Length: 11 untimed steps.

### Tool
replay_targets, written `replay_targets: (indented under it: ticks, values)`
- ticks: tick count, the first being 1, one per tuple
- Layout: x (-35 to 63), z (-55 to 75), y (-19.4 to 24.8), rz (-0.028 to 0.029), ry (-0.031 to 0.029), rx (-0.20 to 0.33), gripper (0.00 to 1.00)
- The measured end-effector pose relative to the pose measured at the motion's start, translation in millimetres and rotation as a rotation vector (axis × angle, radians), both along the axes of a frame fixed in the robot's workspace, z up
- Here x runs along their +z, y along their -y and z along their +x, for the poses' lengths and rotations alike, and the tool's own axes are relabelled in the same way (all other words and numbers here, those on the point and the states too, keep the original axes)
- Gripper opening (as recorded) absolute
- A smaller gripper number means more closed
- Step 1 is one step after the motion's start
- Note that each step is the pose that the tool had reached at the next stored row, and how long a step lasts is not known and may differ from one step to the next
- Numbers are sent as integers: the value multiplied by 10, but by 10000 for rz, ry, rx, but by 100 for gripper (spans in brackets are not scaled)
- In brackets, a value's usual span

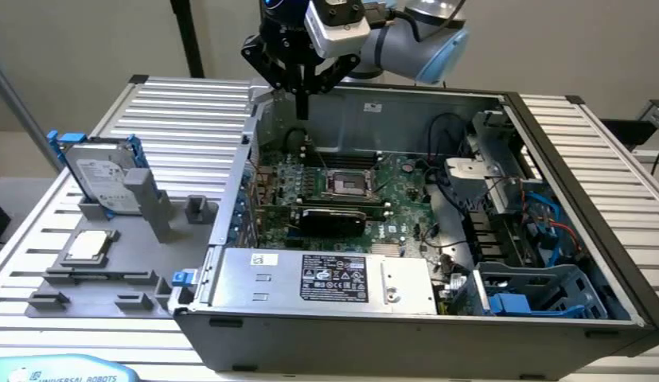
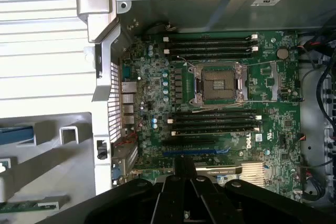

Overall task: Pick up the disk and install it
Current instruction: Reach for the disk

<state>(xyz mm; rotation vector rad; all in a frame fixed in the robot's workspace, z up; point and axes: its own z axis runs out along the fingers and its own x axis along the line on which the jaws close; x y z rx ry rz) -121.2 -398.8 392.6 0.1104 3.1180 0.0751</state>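
The disk (image 1: 101,171), a silver-grey drive with a white label in a blue carrier, stands upright in a grey holder on the table, at the exterior view's left. My gripper (image 1: 303,107) hangs above the back left corner of the open computer case, well away from the disk and higher than it. Its black fingers are pressed together with nothing between them. In the wrist view the gripper (image 2: 185,165) points down over the green motherboard (image 2: 220,108).
The open case (image 1: 563,151) holds the motherboard with an empty processor socket (image 1: 345,185), a silver power supply (image 1: 329,278) and a blue drive cage (image 1: 542,290). A grey fixture (image 1: 107,278) beside the case carries a small square chip (image 1: 87,245).
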Motion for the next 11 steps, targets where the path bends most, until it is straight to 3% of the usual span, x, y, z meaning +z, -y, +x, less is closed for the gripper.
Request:
replay_targets:
  ticks: [6,11]
  values:
    - [0,-5,0,0,0,-1,11]
    - [0,-196,0,0,0,0,11]
